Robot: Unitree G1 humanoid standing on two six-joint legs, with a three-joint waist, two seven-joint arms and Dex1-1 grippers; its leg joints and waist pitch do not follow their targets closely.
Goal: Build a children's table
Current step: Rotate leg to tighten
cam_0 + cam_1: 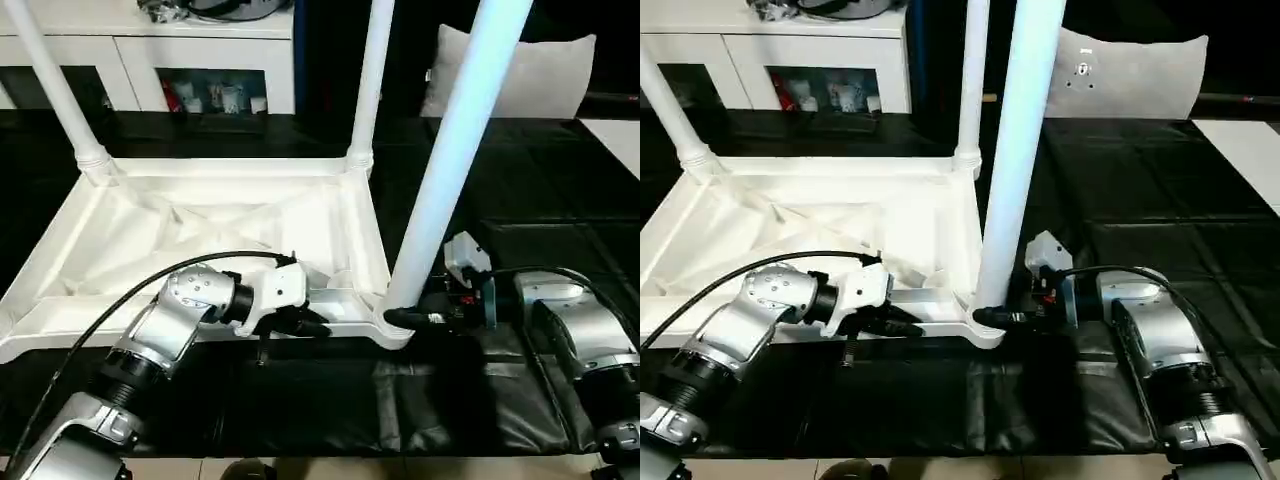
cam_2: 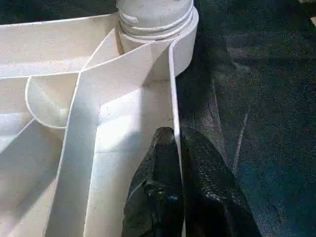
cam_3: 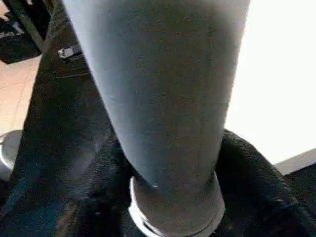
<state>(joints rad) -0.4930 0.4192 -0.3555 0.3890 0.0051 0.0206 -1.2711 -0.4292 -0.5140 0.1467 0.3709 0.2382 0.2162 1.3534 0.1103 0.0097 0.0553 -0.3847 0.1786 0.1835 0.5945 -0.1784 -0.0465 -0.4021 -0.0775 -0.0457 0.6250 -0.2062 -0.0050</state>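
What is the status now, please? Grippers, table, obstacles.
Left gripper shut on the near rim of the upturned white plastic table. Right gripper around the base of the near-right white tapered leg, standing in its socket. No obstacle seen.

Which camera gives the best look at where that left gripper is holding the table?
The left wrist view: the left gripper pinches the table rim near a corner socket. Both eye views show it small, side-on.

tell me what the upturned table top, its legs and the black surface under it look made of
Table top: looks like white moulded plastic, smooth semi-gloss, with thin cast ribs and a round corner socket. Near leg: same smooth white plastic, apparently a seamless tapered tube. Black surface: probably vinyl or leatherette, judging by its sheen, creases and panel seams.
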